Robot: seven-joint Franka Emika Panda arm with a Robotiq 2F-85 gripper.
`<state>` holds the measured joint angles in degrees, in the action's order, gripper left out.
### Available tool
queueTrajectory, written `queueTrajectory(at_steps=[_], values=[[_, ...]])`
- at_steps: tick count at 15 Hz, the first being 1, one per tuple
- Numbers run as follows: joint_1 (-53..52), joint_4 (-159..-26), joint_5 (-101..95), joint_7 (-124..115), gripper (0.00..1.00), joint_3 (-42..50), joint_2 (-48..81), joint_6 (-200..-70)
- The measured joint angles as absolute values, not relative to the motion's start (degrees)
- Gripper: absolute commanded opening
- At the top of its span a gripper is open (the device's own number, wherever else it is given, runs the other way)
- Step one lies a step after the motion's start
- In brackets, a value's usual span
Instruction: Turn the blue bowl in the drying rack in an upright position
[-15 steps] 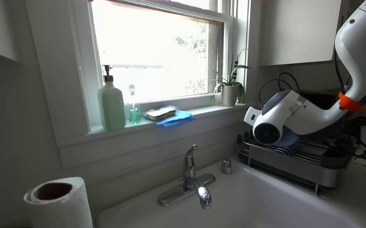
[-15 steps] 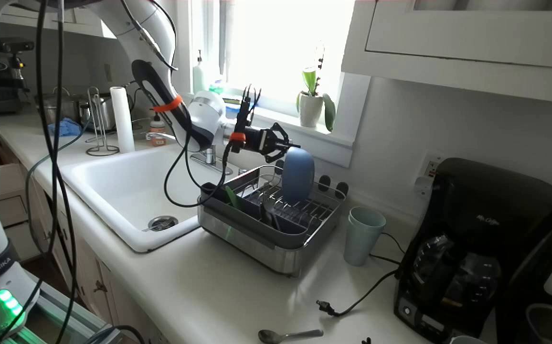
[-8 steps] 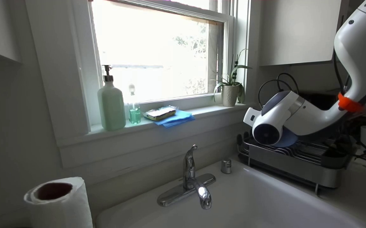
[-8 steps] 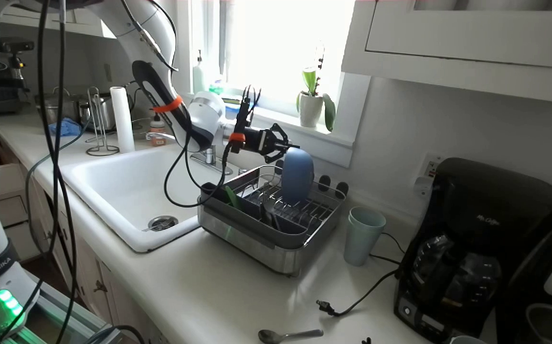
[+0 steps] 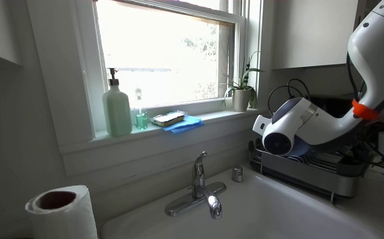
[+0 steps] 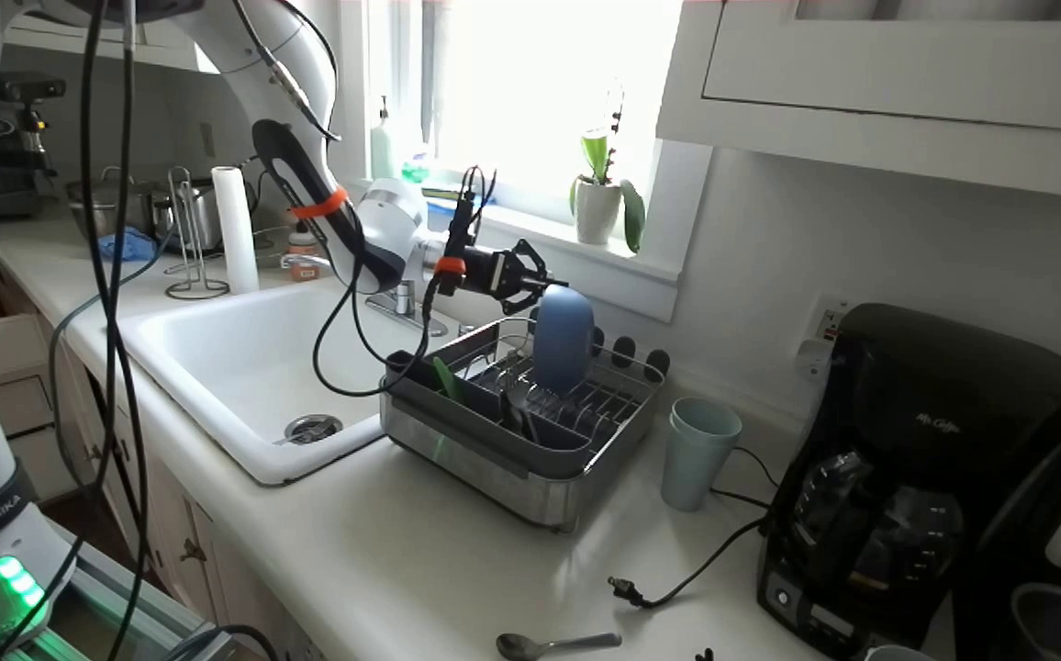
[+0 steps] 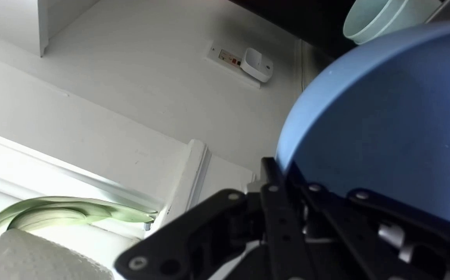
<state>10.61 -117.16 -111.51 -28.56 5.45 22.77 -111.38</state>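
Leftward drifts the blue bowl [image 6: 564, 340], just a little toward the sink [image 6: 228, 367], and the gripper [image 7: 282, 168] travels with it, pinching the rim, one finger inside the wall and one outside. It's up over the wires of the drying rack [image 6: 494, 494]; whether its lower edge touches them, I can't tell.

Along the rack's near side, the dark cutlery trough [image 6: 471, 425] carries a green utensil [image 6: 446, 379] at left and shiny utensils [image 6: 517, 408] farther right. Two nested pale cups [image 6: 698, 459] stand on the desk [image 6: 402, 542] just right of the rack, with a coffee maker [image 6: 907, 395] beyond them.

Look at that bowl: on edge, long axis close to vertical! Its smooth outside shows in an exterior view, while in the wrist view its hollow faces the camera.

Wires run on to the right of it, with black knobs [image 6: 623, 352] lining the far edge. Left, the rack's end sits close to the sink's rim; on the near side, a broad stretch of desk separates rack and spoon [image 6: 560, 644].
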Motion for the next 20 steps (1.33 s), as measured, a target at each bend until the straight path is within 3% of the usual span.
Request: queueTrajectory(at_steps=[10,12,13,14,15,16,17,20], values=[[10.67,-117.31,-111.46,-28.37,0.98,5.44,23.98,-109.42],[10.76,-117.31,-111.46,-28.3,0.99,5.45,23.98,-109.4],[10.8,-117.31,-111.46,-28.26,0.82,5.45,23.98,-109.38],[10.82,-117.31,-111.46,-28.19,0.72,5.45,23.98,-109.36],[10.84,-117.31,-111.46,-28.09,0.71,5.46,23.98,-109.34],[10.86,-117.31,-111.46,-28.03,0.89,5.46,23.98,-109.32],[10.88,-117.31,-111.46,-28.01,0.94,5.46,23.98,-109.3],[10.89,-117.26,-111.23,-28.0,1.0,5.46,23.98,-109.26]])
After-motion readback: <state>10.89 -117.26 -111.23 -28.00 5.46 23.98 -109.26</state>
